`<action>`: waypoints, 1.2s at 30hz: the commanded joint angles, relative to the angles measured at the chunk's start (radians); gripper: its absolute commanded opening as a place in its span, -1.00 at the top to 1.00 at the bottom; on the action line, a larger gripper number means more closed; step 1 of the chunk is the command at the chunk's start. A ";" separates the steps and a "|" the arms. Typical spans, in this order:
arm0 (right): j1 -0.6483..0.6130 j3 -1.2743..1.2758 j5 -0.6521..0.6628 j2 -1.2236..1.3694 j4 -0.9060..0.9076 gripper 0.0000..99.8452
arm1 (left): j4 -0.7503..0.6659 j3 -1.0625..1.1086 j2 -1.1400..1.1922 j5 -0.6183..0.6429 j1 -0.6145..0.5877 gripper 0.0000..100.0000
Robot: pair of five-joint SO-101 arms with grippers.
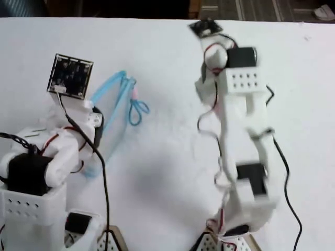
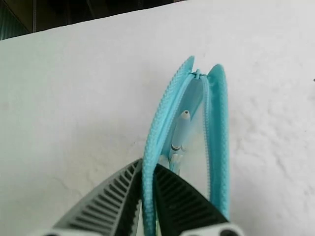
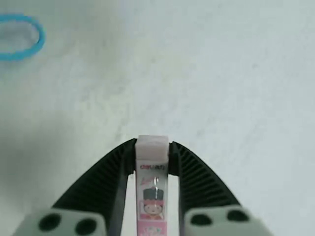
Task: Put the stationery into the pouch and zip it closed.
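Observation:
A light blue pouch (image 2: 217,123) lies unzipped on the white table, seen from above as (image 1: 111,99). My left gripper (image 2: 147,165) is shut on one zipper edge of the pouch, holding its mouth apart. A pale blue pen (image 2: 179,132) lies inside the opening. The pouch's blue cord loop (image 1: 138,111) rests beside it, and appears far off as (image 3: 20,37). My right gripper (image 3: 151,145) is shut on a white and pink eraser (image 3: 151,177) with a cartoon figure, held above bare table to the right of the pouch.
The right arm (image 1: 238,86) stretches up the right side of the table from its base (image 1: 230,238). The left arm (image 1: 47,157) sits at the lower left, its camera board (image 1: 70,76) over the pouch's end. The table's far edge (image 1: 131,19) borders a dark floor.

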 commanded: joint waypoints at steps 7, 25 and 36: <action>-0.119 0.678 0.002 -0.693 -0.191 0.97 | -0.020 -0.021 -0.005 0.005 -0.004 0.96; -0.440 1.079 -0.637 -1.044 -1.452 0.97 | -0.061 -0.015 -0.004 0.005 -0.004 0.96; -0.527 0.709 -0.741 -0.654 -1.389 0.97 | -0.058 -0.017 -0.004 0.005 -0.005 0.96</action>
